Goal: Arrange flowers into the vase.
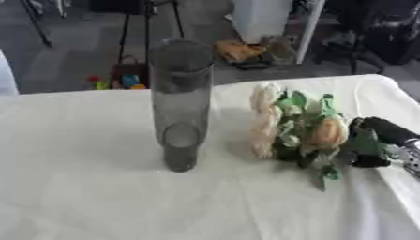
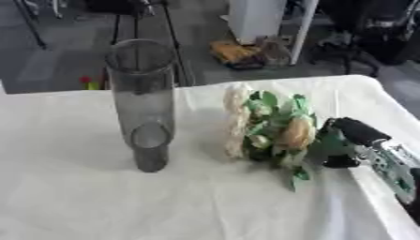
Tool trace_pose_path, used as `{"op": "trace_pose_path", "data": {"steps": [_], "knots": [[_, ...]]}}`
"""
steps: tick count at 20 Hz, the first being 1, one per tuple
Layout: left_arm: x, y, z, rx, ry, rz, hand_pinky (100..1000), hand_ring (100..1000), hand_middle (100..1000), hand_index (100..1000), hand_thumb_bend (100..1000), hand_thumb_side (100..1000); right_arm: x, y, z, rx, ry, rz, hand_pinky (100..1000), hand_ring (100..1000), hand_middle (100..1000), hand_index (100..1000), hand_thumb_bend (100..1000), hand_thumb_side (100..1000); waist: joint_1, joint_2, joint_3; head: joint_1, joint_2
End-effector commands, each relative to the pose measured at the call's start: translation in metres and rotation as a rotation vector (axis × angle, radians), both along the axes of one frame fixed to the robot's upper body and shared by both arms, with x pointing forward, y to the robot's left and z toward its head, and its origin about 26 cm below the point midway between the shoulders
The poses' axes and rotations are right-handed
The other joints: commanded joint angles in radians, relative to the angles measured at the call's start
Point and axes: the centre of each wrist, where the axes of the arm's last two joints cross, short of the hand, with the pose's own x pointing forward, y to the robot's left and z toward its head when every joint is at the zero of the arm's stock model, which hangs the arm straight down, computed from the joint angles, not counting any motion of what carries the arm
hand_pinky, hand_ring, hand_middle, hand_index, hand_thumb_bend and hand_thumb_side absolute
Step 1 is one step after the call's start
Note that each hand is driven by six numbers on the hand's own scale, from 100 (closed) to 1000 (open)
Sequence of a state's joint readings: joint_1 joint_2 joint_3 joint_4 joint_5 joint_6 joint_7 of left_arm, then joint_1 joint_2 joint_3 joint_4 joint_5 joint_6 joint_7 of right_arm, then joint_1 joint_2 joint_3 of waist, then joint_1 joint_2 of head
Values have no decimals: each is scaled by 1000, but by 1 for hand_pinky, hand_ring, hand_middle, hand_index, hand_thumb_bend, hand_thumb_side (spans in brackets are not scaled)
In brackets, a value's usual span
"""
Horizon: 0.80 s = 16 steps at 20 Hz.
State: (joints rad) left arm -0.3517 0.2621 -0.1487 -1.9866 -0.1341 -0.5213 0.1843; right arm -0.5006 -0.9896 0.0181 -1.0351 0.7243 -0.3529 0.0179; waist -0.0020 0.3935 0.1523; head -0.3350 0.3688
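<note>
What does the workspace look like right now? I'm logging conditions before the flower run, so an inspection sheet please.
Surface: white tablecloth, lightly creased, covering the table.
Job's things: tall clear glass vase upright near the middle, no flowers in it; bunch of cream and peach artificial flowers with green leaves lying on the cloth to the vase's right, apart from it.
Clutter: nothing seen on the cloth.
Hands: right robot hand at the stem end of the bunch, dark fingers curled round the stems; left robot hand not in view.
Cables: nothing seen.
Surroundings: grey floor beyond the table, tripod legs, a white post, small coloured items on the floor.
</note>
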Motion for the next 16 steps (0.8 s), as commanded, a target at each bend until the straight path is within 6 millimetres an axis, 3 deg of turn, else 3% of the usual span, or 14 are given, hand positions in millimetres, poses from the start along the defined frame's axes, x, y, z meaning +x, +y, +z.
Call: {"op": "trace_pose_path", "data": {"steps": [1,5,7,16], "knots": [[-1,0,7,-6,-26,-1,671,1000,937,963,100,983,-5,-9,6,1,-8,-32,191,363,205,312,100,347,2,-17,2,-4,-12],[-1,0,6,-13,-20,-10,671,1000,935,963,100,986,-5,-10,6,37,-38,-39,137,325,164,254,100,424,2,-18,2,-4,-16],[-1,0,6,-14,-19,-10,671,1000,935,963,100,987,-6,-10,5,57,-45,-37,101,299,145,238,100,398,2,-18,2,-2,-17],[-1,2,6,-13,-11,-5,672,1000,936,962,100,986,-8,-6,13,91,1,23,100,251,110,234,100,340,-3,-27,-9,8,-10]]}}
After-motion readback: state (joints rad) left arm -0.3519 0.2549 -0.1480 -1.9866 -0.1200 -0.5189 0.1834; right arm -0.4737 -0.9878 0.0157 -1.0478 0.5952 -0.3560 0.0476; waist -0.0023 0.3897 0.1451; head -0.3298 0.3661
